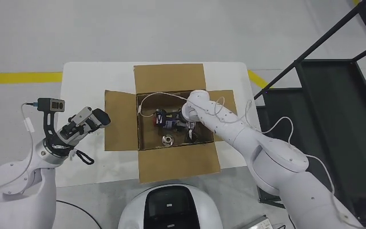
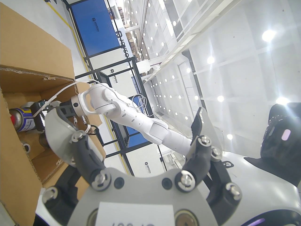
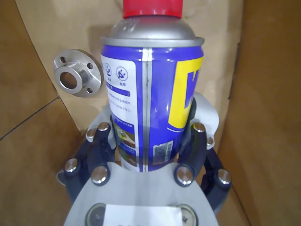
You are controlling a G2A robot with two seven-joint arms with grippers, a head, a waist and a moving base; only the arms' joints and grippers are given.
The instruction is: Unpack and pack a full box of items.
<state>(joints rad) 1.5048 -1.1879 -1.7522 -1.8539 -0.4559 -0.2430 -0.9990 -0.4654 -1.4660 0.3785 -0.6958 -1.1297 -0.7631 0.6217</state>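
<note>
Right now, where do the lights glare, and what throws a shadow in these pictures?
Left wrist view: ceiling lamps flare into starbursts. Right wrist view: the spray can casts a soft shadow on the box near the flange, a bright streak runs down its seam, and the box's creases look bowed. Top view: even light, box interior darker.

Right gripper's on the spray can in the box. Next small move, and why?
Probably lift straight up slightly: the right gripper looks shut on the spray can, a metal flange lies beside it, and cardboard box walls stand close.
</note>
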